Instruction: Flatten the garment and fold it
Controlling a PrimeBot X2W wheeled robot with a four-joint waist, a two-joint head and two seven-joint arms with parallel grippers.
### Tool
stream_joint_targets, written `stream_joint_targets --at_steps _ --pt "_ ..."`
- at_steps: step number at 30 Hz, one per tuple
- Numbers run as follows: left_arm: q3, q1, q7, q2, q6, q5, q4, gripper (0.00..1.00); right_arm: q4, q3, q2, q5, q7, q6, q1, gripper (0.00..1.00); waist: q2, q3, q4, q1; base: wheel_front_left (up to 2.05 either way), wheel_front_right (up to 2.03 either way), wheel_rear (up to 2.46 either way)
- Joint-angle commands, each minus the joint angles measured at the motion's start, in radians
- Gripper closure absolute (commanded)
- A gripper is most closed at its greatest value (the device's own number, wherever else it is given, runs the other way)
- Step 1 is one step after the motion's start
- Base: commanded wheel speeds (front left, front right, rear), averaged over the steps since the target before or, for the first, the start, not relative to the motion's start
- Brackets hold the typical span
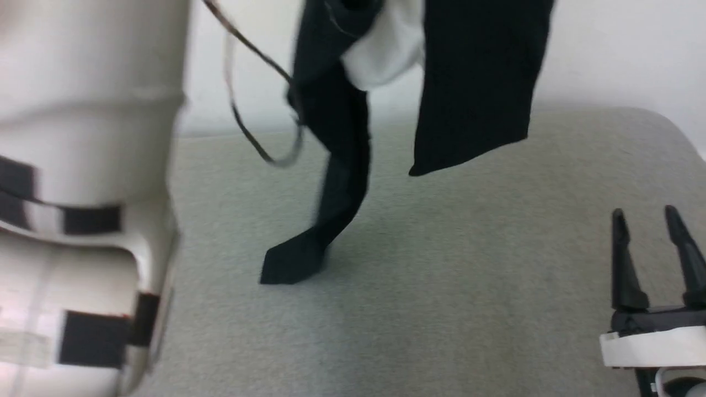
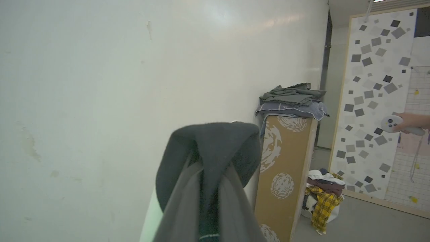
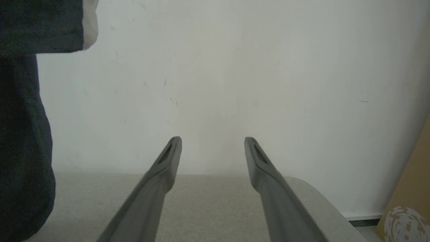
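The garment hangs from above over the grey table, black cloth with a white part showing near the top. One black sleeve trails down and its end touches the tabletop. My left gripper is shut on the garment, whose black fabric drapes over the fingertips and hides them. My pale left forearm rises at the left of the head view. My right gripper is open and empty low at the right, apart from the garment; its fingers stand wide.
A thin cable loops beside the hanging cloth. By the wall stands a cardboard box topped with folded clothes, and more clothes lie on the floor. A person's hand holds a controller at the right.
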Motion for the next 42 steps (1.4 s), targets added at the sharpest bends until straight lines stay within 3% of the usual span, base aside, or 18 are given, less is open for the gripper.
stream_joint_targets --at_steps 1,7,16,23,29,30,31,37,42 --pt "-0.015 0.049 -0.011 -0.011 0.011 -0.012 -0.018 1.00 -0.002 -0.012 0.002 0.002 -0.003 -0.001 0.001 0.00 0.0000 0.017 -0.049 0.0001 0.00 0.00 0.00" --pt "-0.100 0.264 -0.057 -0.023 0.038 -0.018 -0.116 1.00 -0.021 -0.057 0.002 0.007 -0.003 -0.001 -0.006 0.00 0.0000 0.057 -0.064 0.0001 0.00 0.00 0.00" --pt "-0.271 0.789 -0.197 -0.003 0.063 0.040 -0.234 1.00 -0.041 -0.079 0.002 0.003 0.002 -0.001 -0.021 0.00 0.0000 0.113 -0.063 0.0001 0.00 0.00 0.00" --pt "-0.386 1.039 -0.269 0.066 0.084 0.133 -0.116 1.00 -0.055 -0.069 0.002 0.004 0.008 -0.001 -0.036 0.00 0.0000 0.170 -0.074 0.0001 0.00 0.00 0.00" --pt "-0.430 1.056 -0.291 0.075 0.082 0.177 -0.001 1.00 -0.052 -0.056 0.002 0.001 0.009 -0.001 -0.056 0.00 0.0000 0.199 -0.075 0.0001 0.00 0.00 0.00" --pt "-0.429 1.052 -0.299 0.068 0.080 0.176 0.008 0.56 -0.050 -0.057 0.002 0.001 0.009 -0.001 -0.056 0.00 0.0000 0.197 -0.071 0.0001 0.00 0.00 0.00" --pt "-0.428 1.048 -0.308 0.062 0.077 0.175 0.014 0.00 -0.048 -0.060 0.002 0.000 0.009 -0.001 -0.055 0.00 0.0000 0.194 -0.065 0.0001 0.00 0.00 0.00" --pt "-0.390 1.046 -0.353 0.068 0.059 0.144 -0.046 0.00 -0.041 -0.067 0.002 -0.003 0.018 -0.001 -0.038 0.00 0.0000 0.139 -0.030 0.0001 0.00 0.00 0.00" --pt "-0.322 1.113 -0.354 0.157 0.093 0.116 -0.218 0.00 -0.040 -0.072 0.002 -0.004 0.029 -0.001 -0.019 0.00 0.0000 0.079 -0.004 0.0001 0.00 0.00 0.00"
